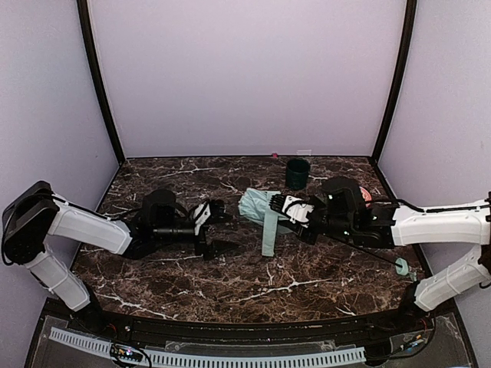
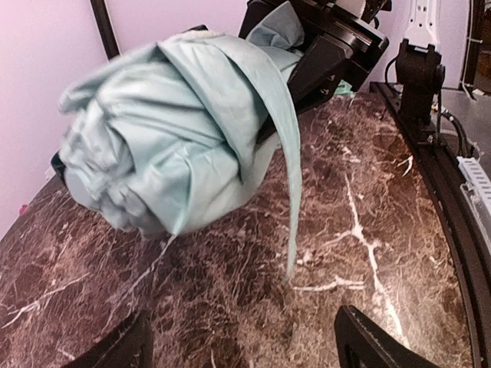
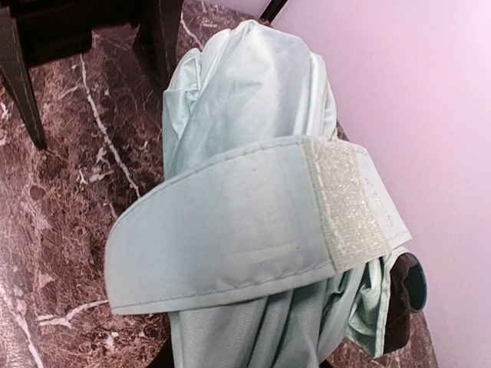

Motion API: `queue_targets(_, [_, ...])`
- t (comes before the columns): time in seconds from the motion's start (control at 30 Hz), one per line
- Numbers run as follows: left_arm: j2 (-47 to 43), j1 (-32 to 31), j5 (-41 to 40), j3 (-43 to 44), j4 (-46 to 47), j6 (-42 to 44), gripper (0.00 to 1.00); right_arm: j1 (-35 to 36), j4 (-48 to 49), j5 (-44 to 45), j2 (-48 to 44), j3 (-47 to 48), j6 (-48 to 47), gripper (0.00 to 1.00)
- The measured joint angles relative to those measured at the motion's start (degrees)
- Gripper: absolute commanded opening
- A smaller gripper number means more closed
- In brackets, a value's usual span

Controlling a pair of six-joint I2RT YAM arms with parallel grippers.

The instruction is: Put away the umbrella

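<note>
Jaws of my left tool (image 1: 226, 228) are standing open just short of the umbrella (image 1: 253, 203), which my right tool (image 1: 281, 208) is gripping over the worktop (image 1: 230, 287), strap (image 1: 268, 234) dangling.

Records thin woven cloth on the umbrella (image 2: 176, 146): pale mint, smooth, faint satin sheen, heavily creased. Notes a closing strap (image 3: 222, 241) of the same cloth, stitched along the edges, carrying a rough whitish hook-and-loop patch (image 3: 349, 203). Finds the worktop (image 1: 253, 287) marble-patterned, dark brown with white veins, polished and lightly reflective. Rates the left gripper (image 2: 242, 322) fingers (image 2: 376, 345) as hard black plastic, matt. Logs the walls (image 1: 245, 77) as plain matt lilac.
</note>
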Motion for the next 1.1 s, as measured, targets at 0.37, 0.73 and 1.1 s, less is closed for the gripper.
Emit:
queue_targets(0.37, [10.7, -2.2, 11.3, 3.3, 17.0, -11.0, 0.93, 0.0, -4.5, -0.3, -3.0, 7.1, -3.3, 0.00])
queue_targets(0.73, [22.1, -4.9, 8.6, 8.1, 31.5, -15.0, 0.89, 0.0, -7.3, -0.8, -3.0, 11.8, -4.7, 0.00])
queue_targets(1.1, [24.9, -6.2, 11.4, 11.6, 36.1, -15.1, 0.27, -0.1, -7.7, -2.3, -2.9, 12.9, -4.7, 0.00])
